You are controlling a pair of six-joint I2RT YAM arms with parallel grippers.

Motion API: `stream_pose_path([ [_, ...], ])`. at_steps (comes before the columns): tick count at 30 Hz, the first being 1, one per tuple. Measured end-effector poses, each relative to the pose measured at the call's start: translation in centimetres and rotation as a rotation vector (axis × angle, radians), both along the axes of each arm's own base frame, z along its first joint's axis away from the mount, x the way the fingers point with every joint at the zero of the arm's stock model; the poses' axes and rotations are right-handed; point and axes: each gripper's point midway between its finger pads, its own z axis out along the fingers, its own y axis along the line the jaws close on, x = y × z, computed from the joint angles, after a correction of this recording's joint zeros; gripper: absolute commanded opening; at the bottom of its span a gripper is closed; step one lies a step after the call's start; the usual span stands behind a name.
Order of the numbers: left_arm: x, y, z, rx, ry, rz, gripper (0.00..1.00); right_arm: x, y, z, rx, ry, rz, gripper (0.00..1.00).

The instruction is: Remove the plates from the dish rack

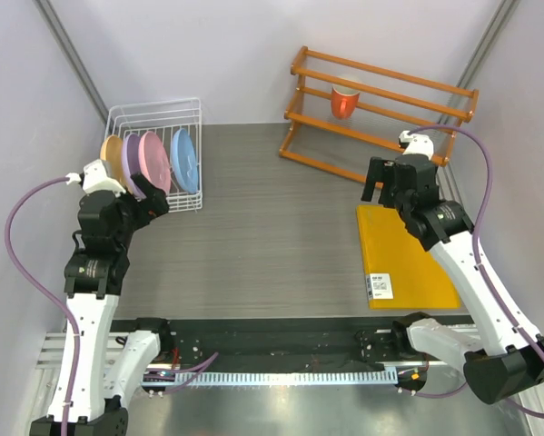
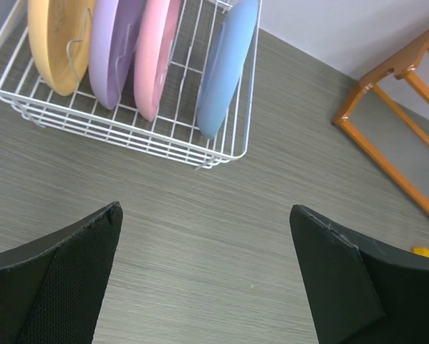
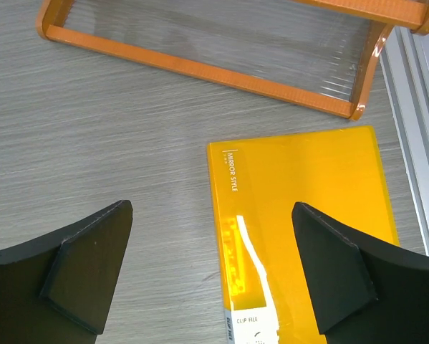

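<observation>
The white wire dish rack (image 1: pixel 192 109) stands at the back left; it also shows in the left wrist view (image 2: pixel 164 147). Upright in it stand the orange-yellow plate (image 1: pixel 111 151) (image 2: pixel 56 43), the lilac plate (image 1: pixel 131 156) (image 2: pixel 114 50), the pink plate (image 1: pixel 153 162) (image 2: pixel 157 57) and the light blue plate (image 1: pixel 184 161) (image 2: pixel 228 68). My left gripper (image 1: pixel 149 202) (image 2: pixel 203 236) is open and empty, just in front of the rack. My right gripper (image 1: pixel 381 180) (image 3: pixel 210 240) is open and empty, above the far edge of a yellow clip file.
A yellow clip file (image 1: pixel 403 254) (image 3: pixel 307 229) lies flat at the right. An orange wooden slatted shelf (image 1: pixel 380 113) (image 3: pixel 200 68) stands at the back right with an orange-red cup (image 1: pixel 345 100) on it. Grey walls close in on both sides.
</observation>
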Motion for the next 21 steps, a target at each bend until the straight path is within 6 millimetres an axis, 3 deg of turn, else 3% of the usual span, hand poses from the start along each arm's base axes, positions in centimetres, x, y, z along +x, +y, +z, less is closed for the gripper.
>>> stream_pose_path([
  [7,0.7,-0.1,0.4,0.088,0.008,-0.058,1.00,0.5,0.1,-1.0,-0.022,0.035,0.005,1.00],
  [13,2.5,-0.5,0.4,0.142,0.034,-0.112,0.99,0.9,0.2,-2.1,-0.039,0.068,0.010,1.00],
  [21,4.5,1.7,-0.2,0.241,0.081,-0.034,0.99,1.1,0.2,-2.3,-0.048,0.077,0.013,1.00],
])
